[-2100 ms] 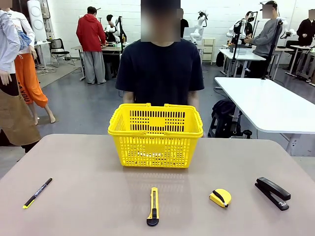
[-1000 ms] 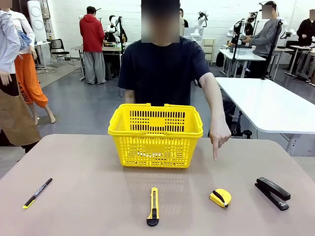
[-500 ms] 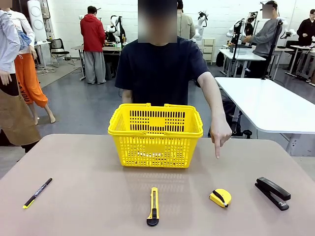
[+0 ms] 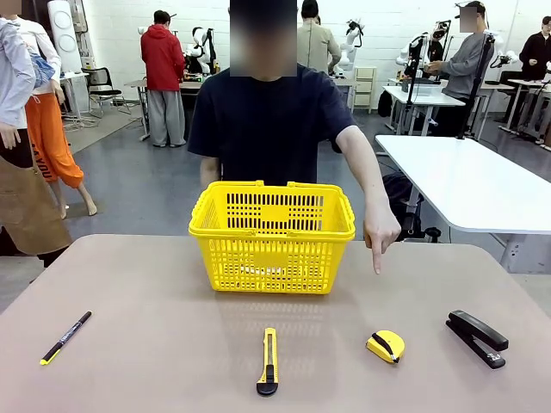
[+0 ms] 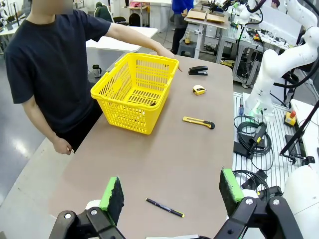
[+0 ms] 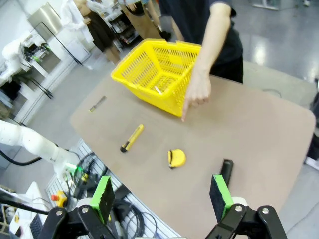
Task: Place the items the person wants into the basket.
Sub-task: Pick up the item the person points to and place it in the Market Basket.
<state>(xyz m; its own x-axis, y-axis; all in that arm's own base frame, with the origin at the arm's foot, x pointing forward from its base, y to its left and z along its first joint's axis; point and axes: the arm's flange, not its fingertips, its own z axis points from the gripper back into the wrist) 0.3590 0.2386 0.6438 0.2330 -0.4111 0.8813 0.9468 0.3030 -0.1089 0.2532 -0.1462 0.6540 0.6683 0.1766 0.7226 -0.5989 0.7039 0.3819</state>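
Observation:
The yellow basket (image 4: 272, 262) stands mid-table in front of the person (image 4: 267, 120). A white marker (image 6: 157, 90) lies inside it. The person's hand (image 4: 380, 234) points a finger down at the table, above the yellow-and-black tape measure (image 4: 385, 346). The slim yellow utility knife (image 4: 269, 361) lies near the front edge, centre. My left gripper (image 5: 172, 191) hangs open high above the table end by the black pen. My right gripper (image 6: 161, 196) is open too, high above the table edge near the tape measure (image 6: 176, 158). Neither holds anything.
A black stapler (image 4: 476, 337) lies at the front right, a thin black pen with a yellow tip (image 4: 65, 337) at the front left. A white table (image 4: 469, 185) and other people stand behind the person.
The person's arm came out from their side and now points down at the table above the tape measure; their body has leaned slightly to picture left. Nothing on the table moved.

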